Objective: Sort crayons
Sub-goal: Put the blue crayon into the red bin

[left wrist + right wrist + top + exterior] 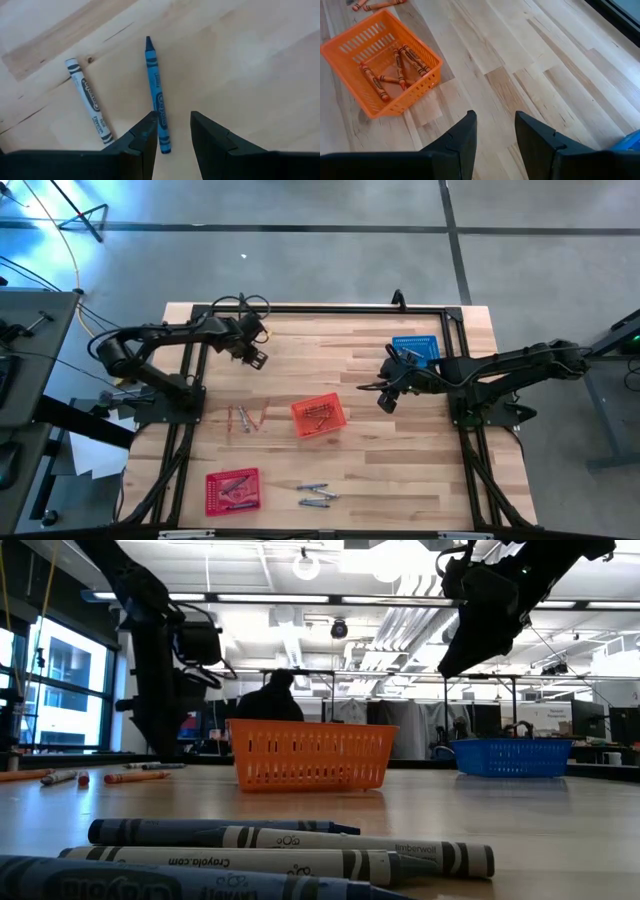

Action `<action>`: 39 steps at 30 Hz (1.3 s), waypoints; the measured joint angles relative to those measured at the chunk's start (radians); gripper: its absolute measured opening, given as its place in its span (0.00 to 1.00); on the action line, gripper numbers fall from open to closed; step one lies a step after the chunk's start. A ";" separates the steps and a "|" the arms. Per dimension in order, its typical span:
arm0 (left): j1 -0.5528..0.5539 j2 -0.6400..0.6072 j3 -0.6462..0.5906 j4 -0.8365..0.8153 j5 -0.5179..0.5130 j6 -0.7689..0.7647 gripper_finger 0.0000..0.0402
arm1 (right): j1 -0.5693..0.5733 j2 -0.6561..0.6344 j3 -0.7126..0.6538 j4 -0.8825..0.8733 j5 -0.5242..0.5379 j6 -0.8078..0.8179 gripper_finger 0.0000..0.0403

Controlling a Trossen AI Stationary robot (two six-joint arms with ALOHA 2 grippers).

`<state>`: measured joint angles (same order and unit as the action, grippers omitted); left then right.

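Left gripper: jaws narrowly apart, empty, over blue crayon; right gripper: likewise, above bench.

Both arms reach inward above the table, left hand and right hand parted, empty.

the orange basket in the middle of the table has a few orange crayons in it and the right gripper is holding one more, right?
Not quite. The orange basket does hold orange crayons, but the right gripper holds nothing: the right wrist view shows bare table between its open fingers.

"Crayola" on crayons (also "Crayola.com")
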<state>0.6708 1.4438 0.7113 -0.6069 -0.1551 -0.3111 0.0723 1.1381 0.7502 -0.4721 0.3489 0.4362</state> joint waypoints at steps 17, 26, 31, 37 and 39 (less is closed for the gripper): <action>0.086 0.129 0.006 -0.007 0.095 0.037 0.24 | 0.000 0.000 0.000 0.000 0.000 0.000 0.32; 0.086 0.131 0.007 -0.031 0.114 0.052 0.02 | 0.000 0.000 0.000 -0.001 0.000 0.000 0.32; 0.086 0.128 0.006 -0.034 0.114 0.052 0.01 | 0.000 0.000 0.000 -0.001 0.000 0.000 0.32; 0.084 0.057 0.023 -0.116 0.142 0.054 0.00 | 0.000 0.000 0.000 -0.001 -0.013 0.000 0.32; 0.083 0.016 0.053 -0.101 0.154 0.055 0.00 | 0.000 0.000 0.000 -0.002 -0.020 0.000 0.32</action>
<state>0.7536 1.4593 0.7639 -0.7083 -0.0011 -0.2565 0.0723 1.1383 0.7502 -0.4738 0.3290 0.4362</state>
